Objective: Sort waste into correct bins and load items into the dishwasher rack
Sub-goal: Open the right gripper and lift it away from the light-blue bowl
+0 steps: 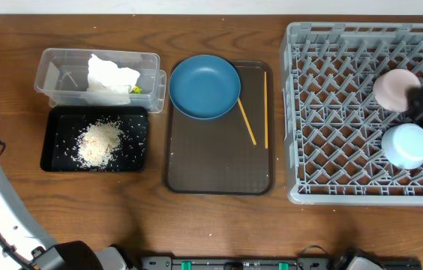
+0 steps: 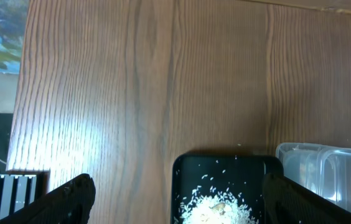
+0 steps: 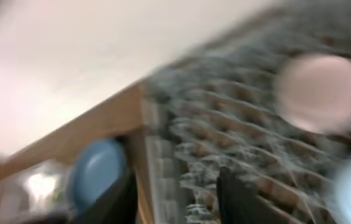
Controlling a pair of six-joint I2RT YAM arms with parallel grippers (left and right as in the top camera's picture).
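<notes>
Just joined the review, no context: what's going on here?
Two arms are clearing a table. The right gripper hangs open over the dishwasher rack, near a pale cup and a light blue bowl already in it; it holds nothing. The left gripper is open and empty above the black tray of rice. Tissue is in the clear tub. The blue plate and chopsticks are not yet loaded; they lie on the brown tray.
</notes>
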